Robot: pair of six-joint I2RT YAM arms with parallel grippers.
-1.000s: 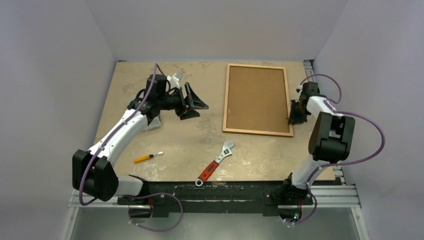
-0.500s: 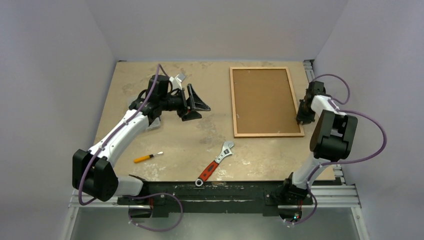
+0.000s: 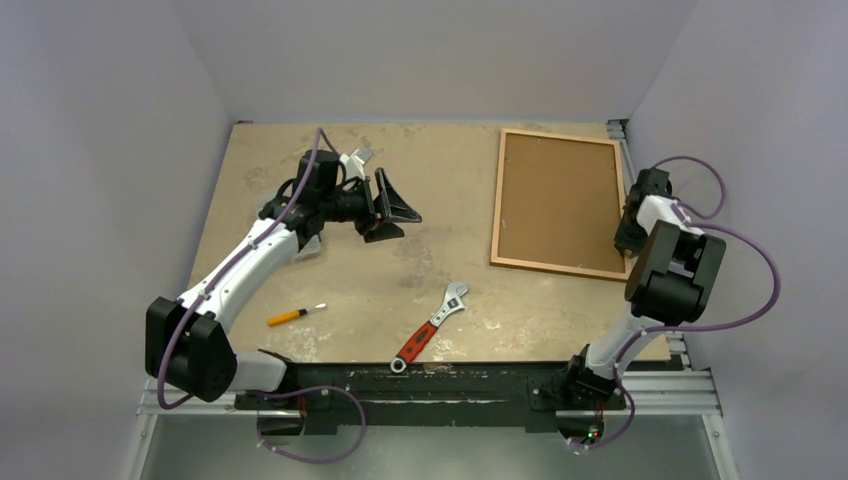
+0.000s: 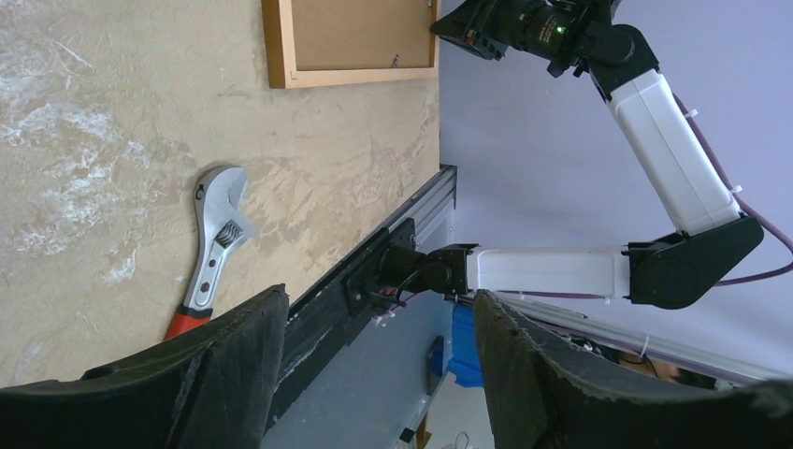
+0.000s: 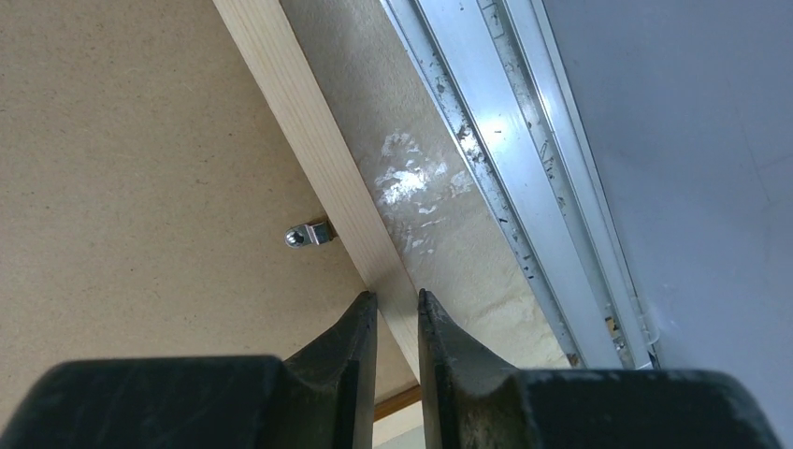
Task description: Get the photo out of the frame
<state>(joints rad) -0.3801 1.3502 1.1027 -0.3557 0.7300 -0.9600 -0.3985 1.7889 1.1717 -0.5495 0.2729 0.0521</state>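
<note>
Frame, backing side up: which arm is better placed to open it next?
Right, probably. The right gripper pinches the frame border beside a metal clip; the left gripper hangs open over bare table, well away.

Setting: robotics lab cell. Worn tan table (image 3: 330,290) was boxed by plain pale walls (image 3: 110,150); aluminium rail (image 3: 670,395) along its near edge carried two cabled arms (image 3: 250,260).

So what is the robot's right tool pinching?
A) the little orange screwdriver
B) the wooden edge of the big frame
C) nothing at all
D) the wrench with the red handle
B: in the right wrist view the right tool is closed on the frame along its pale wooden edge, while the wrench and the screwdriver lie far off on the table.
</note>
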